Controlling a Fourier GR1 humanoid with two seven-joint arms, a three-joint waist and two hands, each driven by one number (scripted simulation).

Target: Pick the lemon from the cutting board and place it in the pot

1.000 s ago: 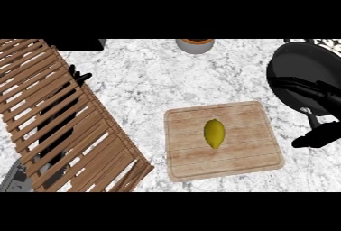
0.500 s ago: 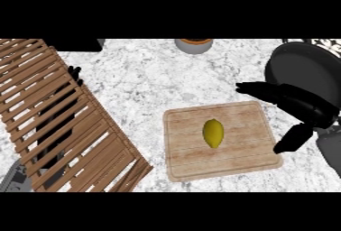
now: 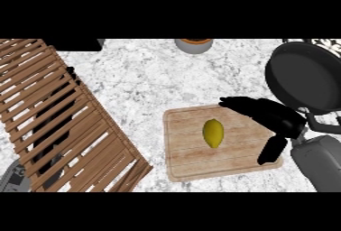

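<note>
head view: the yellow oval lemon (image 3: 213,133) lies mid-way on the pale wooden cutting board (image 3: 186,158). the black right hand (image 3: 276,119) hovers just beside it, fingers spread wide, holding nothing. the dark round pot (image 3: 303,81) sits near the board's upper right.

Pot (image 3: 305,81) cut by right edge; left robot hand partly hidden behind the wooden slats.
</note>
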